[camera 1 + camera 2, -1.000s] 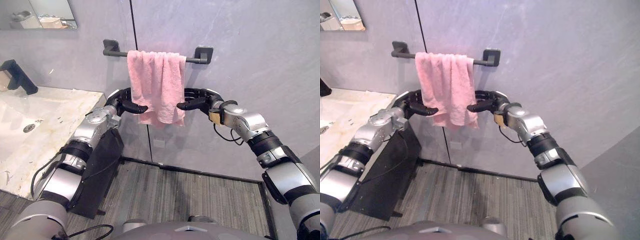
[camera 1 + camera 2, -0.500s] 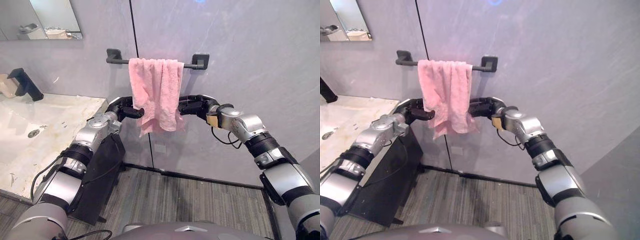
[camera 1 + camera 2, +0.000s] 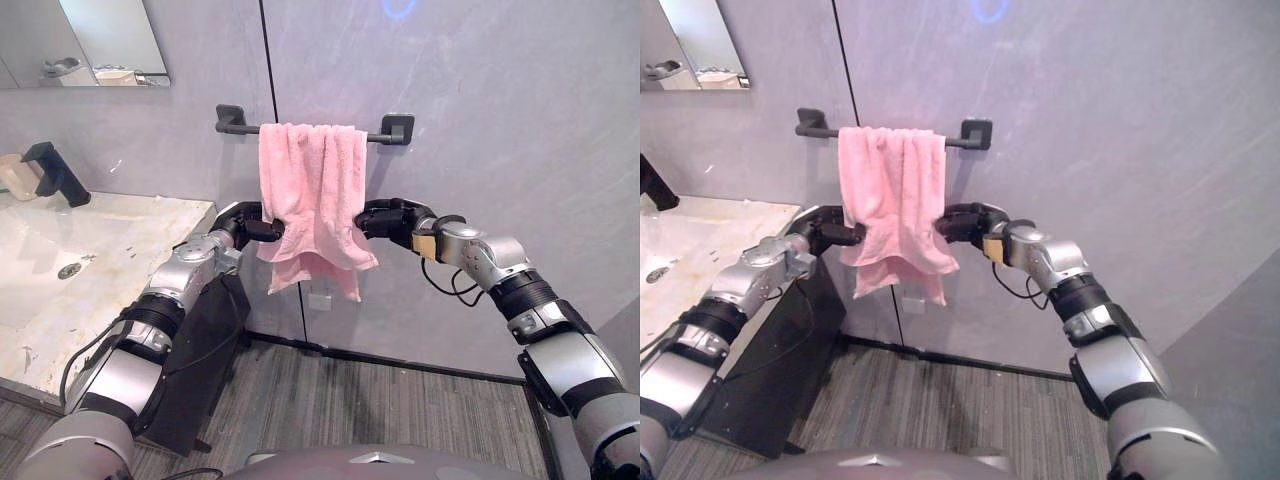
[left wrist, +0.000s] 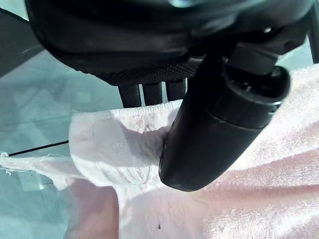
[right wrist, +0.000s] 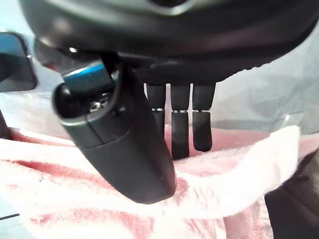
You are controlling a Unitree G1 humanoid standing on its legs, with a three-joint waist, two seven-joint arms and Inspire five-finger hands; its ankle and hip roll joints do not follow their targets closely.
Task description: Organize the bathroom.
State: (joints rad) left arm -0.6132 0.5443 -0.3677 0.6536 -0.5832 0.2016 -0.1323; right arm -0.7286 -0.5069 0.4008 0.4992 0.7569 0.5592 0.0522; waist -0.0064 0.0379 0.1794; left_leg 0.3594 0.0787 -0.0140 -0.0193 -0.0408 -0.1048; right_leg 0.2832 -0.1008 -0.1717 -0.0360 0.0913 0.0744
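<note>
A pink towel (image 3: 310, 185) hangs folded over a black wall bar (image 3: 385, 131). My left hand (image 3: 250, 226) grips the towel's left edge at mid-height, and my right hand (image 3: 386, 218) grips its right edge at the same height. In the left wrist view the thumb (image 4: 219, 124) presses the towel (image 4: 249, 189) from the front with the fingers behind the hem. The right wrist view shows the same pinch, thumb (image 5: 119, 144) over cloth (image 5: 75, 199). Below the hands the towel's lower part is flared and tilted.
A pale marble counter (image 3: 110, 235) with a sink drain (image 3: 68, 268) and a black tap (image 3: 52, 172) lies to the left. A mirror (image 3: 100, 40) hangs above it. A dark cabinet side (image 3: 205, 340) stands below the left arm. Grey plank floor (image 3: 400, 395) runs along the wall.
Both hands moved inward from beside the towel and closed on its side edges. The towel's lower part now flares out and hangs a little lower. The view shifted slightly.
</note>
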